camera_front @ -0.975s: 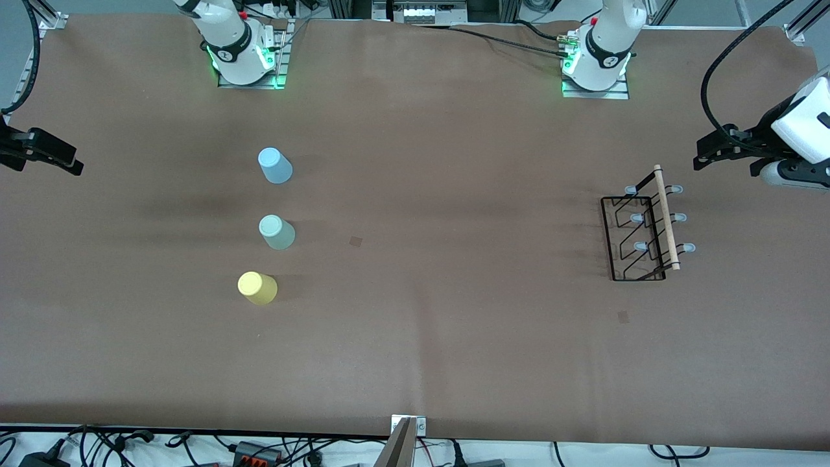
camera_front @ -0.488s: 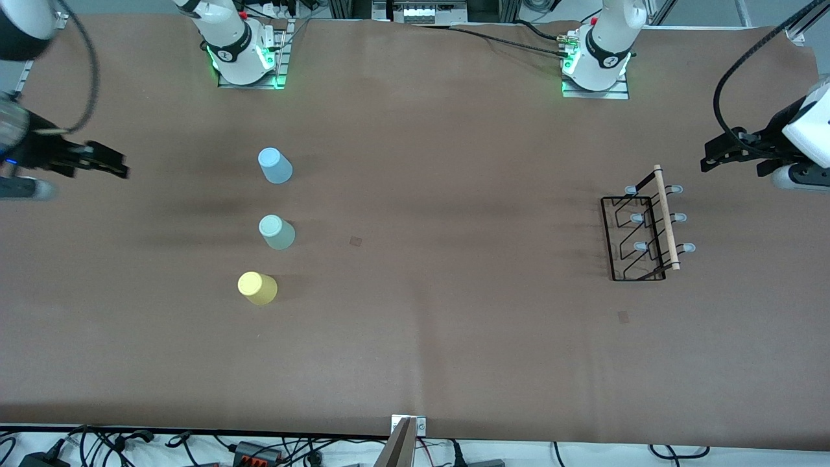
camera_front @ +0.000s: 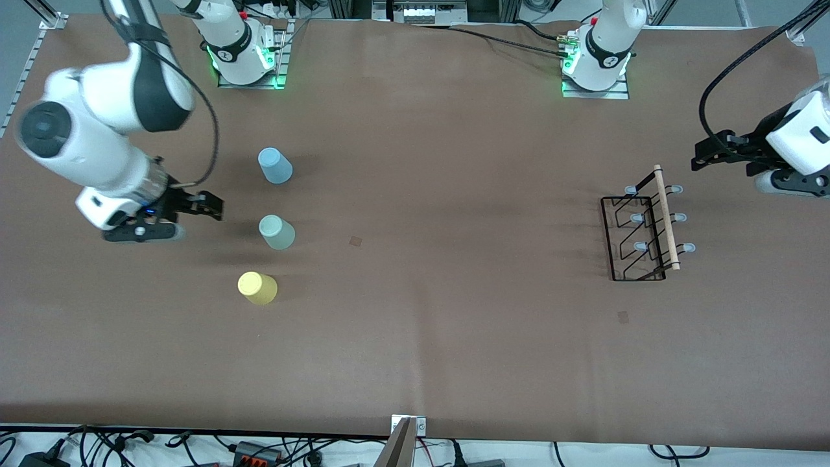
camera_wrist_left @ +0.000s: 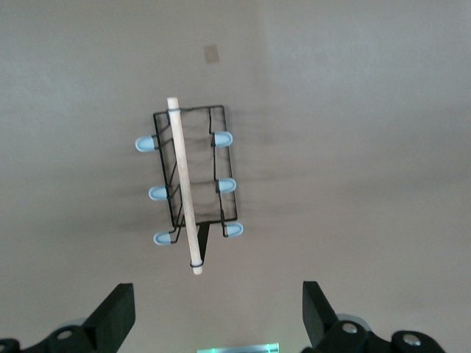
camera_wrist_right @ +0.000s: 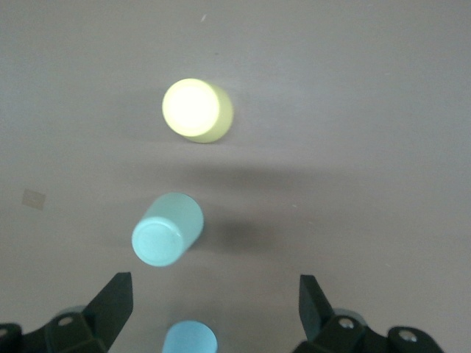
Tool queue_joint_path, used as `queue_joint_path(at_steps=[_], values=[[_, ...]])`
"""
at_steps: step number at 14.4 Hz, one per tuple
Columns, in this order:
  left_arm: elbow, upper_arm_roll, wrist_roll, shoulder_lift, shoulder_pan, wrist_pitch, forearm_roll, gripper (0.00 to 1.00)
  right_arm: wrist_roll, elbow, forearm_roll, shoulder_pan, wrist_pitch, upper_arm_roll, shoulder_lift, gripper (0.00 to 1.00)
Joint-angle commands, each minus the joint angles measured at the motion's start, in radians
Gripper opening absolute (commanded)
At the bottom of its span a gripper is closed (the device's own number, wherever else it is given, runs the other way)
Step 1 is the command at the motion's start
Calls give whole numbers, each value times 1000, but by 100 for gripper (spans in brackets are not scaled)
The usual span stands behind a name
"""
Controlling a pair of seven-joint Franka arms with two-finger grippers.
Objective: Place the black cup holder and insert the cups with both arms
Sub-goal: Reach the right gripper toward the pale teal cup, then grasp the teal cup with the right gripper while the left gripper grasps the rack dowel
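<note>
The black cup holder point(camera_front: 666, 217) stands upright near the left arm's end of the table, its wooden rod on top. It also shows in the left wrist view point(camera_wrist_left: 185, 191). My left gripper point(camera_front: 705, 157) is open and empty over the table beside the holder. Three cups stand upside down in a row near the right arm's end: light blue point(camera_front: 275, 165), mint green point(camera_front: 277, 232) and yellow point(camera_front: 257, 288). My right gripper point(camera_front: 209, 206) is open and empty above the table beside the blue and mint cups, touching none. The right wrist view shows the yellow cup point(camera_wrist_right: 195, 110), the mint cup point(camera_wrist_right: 165, 232) and the blue cup point(camera_wrist_right: 190, 338).
The brown table point(camera_front: 454, 292) has two small dark patches point(camera_front: 356, 240) point(camera_front: 623, 316). Both arm bases point(camera_front: 246, 58) point(camera_front: 596, 65) stand along the edge farthest from the front camera. Cables and a metal bracket point(camera_front: 408, 428) lie along the nearest edge.
The right arm has swung in from the table's end to just beside the cups. The left gripper has stayed near the holder with only a slight shift.
</note>
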Motion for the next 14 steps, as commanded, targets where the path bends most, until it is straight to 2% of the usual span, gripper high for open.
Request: queue_joint_path(at_steps=[1, 3, 7, 10, 12, 14], values=[[8, -5, 10, 8, 0, -19, 18, 100, 59, -151, 8, 46, 175, -4, -24, 100], [5, -6, 10, 11, -1, -19, 16, 100, 88, -210, 6, 75, 295, -2, 7, 100], [0, -6, 10, 20, -9, -22, 18, 100, 88, -256, 3, 106, 428, -4, 70, 100], [0, -5, 7, 150, -1, -19, 18, 100, 88, -268, 3, 120, 486, -4, 111, 100], [-17, 2, 8, 191, 9, 93, 74, 100, 88, -268, 3, 121, 512, -4, 136, 100], [-75, 0, 28, 182, 26, 239, 110, 100, 88, -268, 3, 124, 524, -4, 153, 100]])
